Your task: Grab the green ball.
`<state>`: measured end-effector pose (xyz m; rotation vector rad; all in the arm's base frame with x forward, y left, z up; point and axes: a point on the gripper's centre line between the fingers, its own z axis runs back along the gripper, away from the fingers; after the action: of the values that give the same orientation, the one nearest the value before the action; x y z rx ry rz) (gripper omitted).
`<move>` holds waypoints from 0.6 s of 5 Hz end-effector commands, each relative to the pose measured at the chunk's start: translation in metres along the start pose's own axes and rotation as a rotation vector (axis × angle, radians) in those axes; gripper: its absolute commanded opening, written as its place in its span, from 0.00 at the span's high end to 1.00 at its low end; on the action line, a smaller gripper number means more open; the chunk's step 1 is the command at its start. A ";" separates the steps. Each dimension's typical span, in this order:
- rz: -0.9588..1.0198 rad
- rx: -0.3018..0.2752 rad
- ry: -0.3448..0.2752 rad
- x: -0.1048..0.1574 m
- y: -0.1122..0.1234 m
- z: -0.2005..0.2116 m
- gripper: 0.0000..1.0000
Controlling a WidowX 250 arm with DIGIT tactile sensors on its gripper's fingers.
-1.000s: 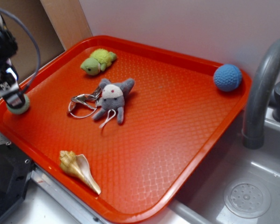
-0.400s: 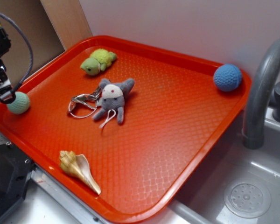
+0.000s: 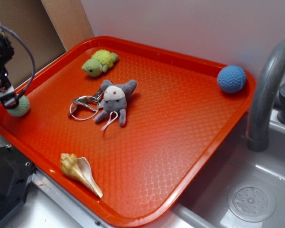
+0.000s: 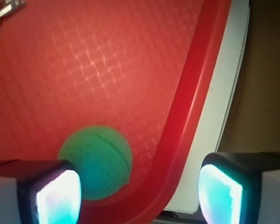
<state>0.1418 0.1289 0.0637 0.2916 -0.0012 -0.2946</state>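
Green ball (image 4: 97,161) sits at the tray (image 3: 180,142) edge, far left corner in ext. view, tucked vs the raised rim. Gripper (image 4: 139,192) hangs over it w/ jaws spread wide, holding nothing; wrist view shows the ball below and nearer one pad (image 4: 58,196) (the other pad is out past the rim). Step looks like pre-grasp alignment. Next move prob needs a shift inward to centre the ball btwn pads, then descend & close.
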 end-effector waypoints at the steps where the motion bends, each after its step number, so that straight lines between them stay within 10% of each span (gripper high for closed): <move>1: -0.031 -0.077 0.040 -0.002 -0.021 -0.014 0.00; 3: -0.086 -0.139 0.084 -0.008 -0.042 -0.014 0.00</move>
<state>0.1224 0.0917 0.0316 0.1596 0.1222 -0.3547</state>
